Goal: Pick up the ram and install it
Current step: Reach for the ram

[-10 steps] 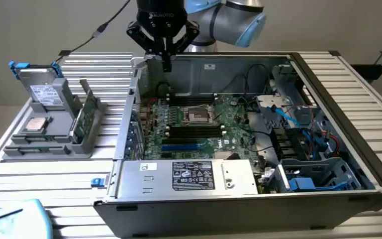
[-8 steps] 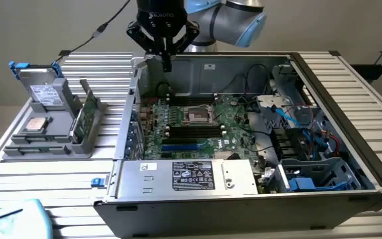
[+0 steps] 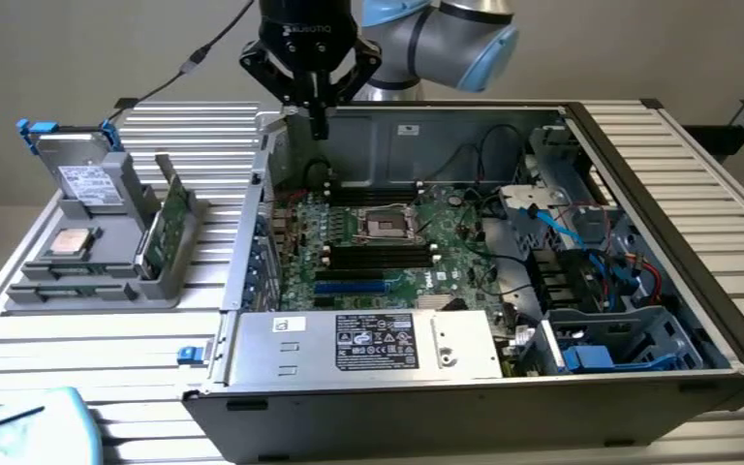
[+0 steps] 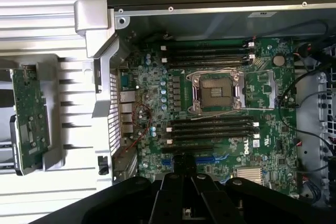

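The ram could not be picked out for certain. It was not in the gripper (image 3: 319, 126), and the memory slots (image 4: 210, 128) looked bare, so the pick seemed not yet made. Any grasp would call for parting the fingers first. The gripper hung above the open case (image 3: 449, 145), its fingers pressed together on nothing and well apart from the green card (image 3: 173, 231) in the grey holder (image 3: 101, 294).

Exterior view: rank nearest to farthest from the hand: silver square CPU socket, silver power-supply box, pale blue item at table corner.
From the hand:
1. Silver square CPU socket, mid-motherboard.
2. Silver power-supply box, case front.
3. Pale blue item, exterior view's lower left.
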`<act>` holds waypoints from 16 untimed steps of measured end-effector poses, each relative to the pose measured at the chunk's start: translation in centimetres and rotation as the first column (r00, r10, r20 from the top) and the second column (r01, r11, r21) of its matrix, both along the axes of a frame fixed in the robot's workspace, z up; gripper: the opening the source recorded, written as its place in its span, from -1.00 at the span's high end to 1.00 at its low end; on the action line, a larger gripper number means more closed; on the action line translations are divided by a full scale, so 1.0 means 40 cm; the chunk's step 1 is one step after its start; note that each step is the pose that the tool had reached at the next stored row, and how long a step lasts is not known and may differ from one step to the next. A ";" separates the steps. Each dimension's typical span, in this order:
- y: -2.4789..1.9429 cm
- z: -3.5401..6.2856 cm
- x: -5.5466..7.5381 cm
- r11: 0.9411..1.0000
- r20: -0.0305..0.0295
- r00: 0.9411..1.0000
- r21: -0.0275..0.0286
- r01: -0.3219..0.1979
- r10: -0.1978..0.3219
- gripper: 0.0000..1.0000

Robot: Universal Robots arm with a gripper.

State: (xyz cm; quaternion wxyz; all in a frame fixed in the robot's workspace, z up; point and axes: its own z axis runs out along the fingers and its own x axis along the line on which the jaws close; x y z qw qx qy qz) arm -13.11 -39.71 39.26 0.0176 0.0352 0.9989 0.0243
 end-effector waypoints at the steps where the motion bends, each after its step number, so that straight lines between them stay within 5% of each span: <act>1: 0.002 0.000 -0.012 1.000 -0.001 1.000 0.000 0.000 0.000 0.79; 16: 0.016 -0.018 -0.182 1.000 -0.008 1.000 0.001 0.000 0.000 0.79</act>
